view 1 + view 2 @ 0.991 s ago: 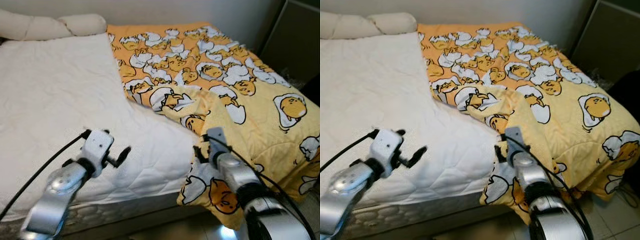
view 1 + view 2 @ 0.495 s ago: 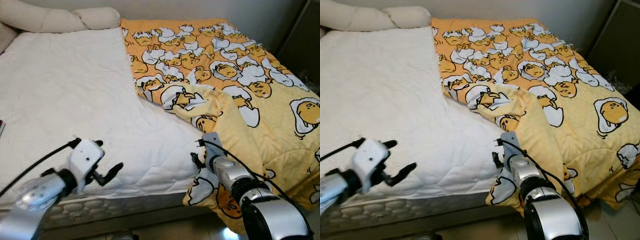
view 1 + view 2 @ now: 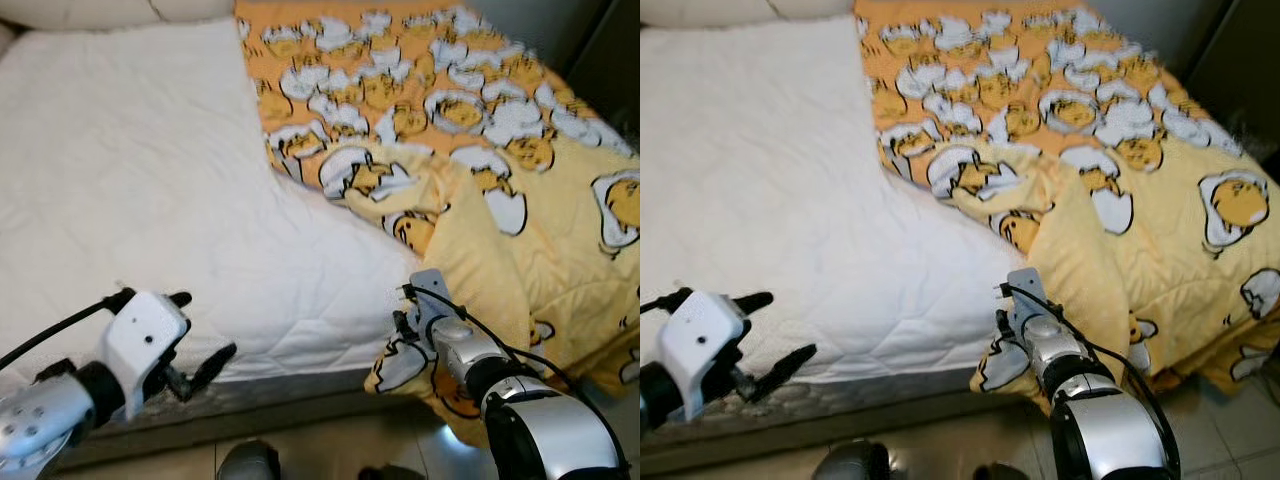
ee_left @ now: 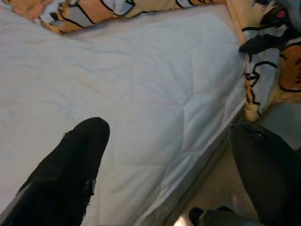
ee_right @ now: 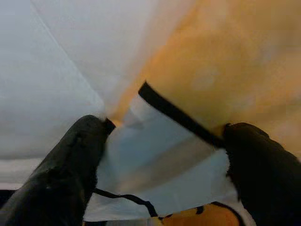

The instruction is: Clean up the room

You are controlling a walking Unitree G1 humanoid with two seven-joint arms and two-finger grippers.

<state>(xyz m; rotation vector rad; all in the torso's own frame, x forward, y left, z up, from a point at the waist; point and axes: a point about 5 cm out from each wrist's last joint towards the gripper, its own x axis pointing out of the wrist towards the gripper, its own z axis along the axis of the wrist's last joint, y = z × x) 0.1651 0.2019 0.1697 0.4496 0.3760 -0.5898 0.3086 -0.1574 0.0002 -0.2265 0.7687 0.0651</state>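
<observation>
Yellow egg-print quilted blanket (image 3: 520, 200): soft, light, floppy; heaped over right half of white quilted mattress (image 3: 130, 190), corner hanging lower centre. Right gripper (image 5: 160, 155): fingers spread around that corner, the best hold. Left gripper (image 3: 195, 345): fingers spread, lower left.

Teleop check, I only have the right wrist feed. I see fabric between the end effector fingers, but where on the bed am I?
Observer: The right end effector is at the yellow blanket's hanging corner, beside the near edge of the mattress.
Operator: How much of the bed is uncovered?
Observer: The blanket covers the robot's right part. The left part is bare white mattress, and the blanket's edge is bunched in a fold between them.
Operator: Left arm?
Observer: The left end effector hovers open at the mattress's near edge, holding nothing.
</observation>
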